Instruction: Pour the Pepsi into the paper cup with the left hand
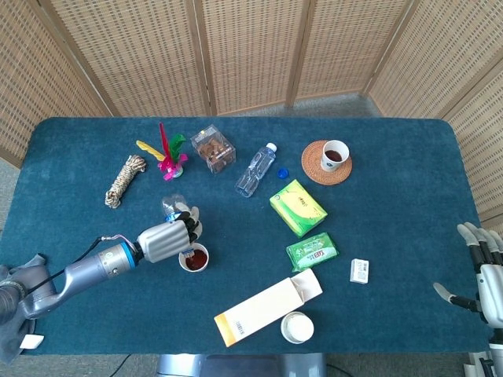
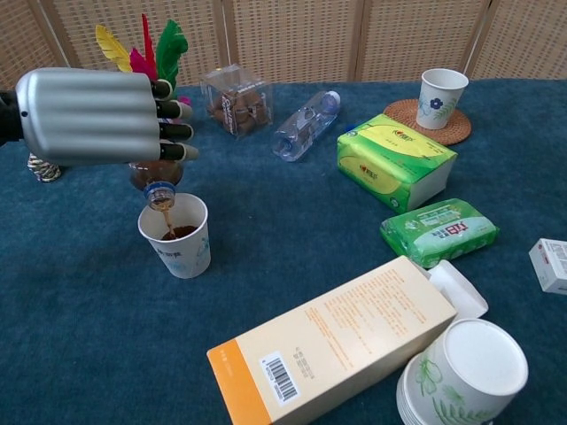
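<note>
My left hand (image 1: 165,241) (image 2: 97,115) grips the Pepsi bottle (image 1: 173,206) (image 2: 155,177), tilted with its open mouth down over the paper cup (image 1: 194,258) (image 2: 175,235). In the chest view a thin brown stream runs from the bottle mouth into the cup, which stands upright with dark cola at the bottom. The hand's silver back hides most of the bottle. My right hand (image 1: 481,269) hangs off the table's right edge, fingers apart, holding nothing.
A long carton (image 1: 267,306) (image 2: 345,341) and a stack of cups (image 1: 297,327) lie near the front. A green tissue box (image 1: 298,207), a green packet (image 1: 311,251) and a lying water bottle (image 1: 256,170) lie right of the cup. Feathers (image 1: 167,153) and rope (image 1: 124,179) lie behind.
</note>
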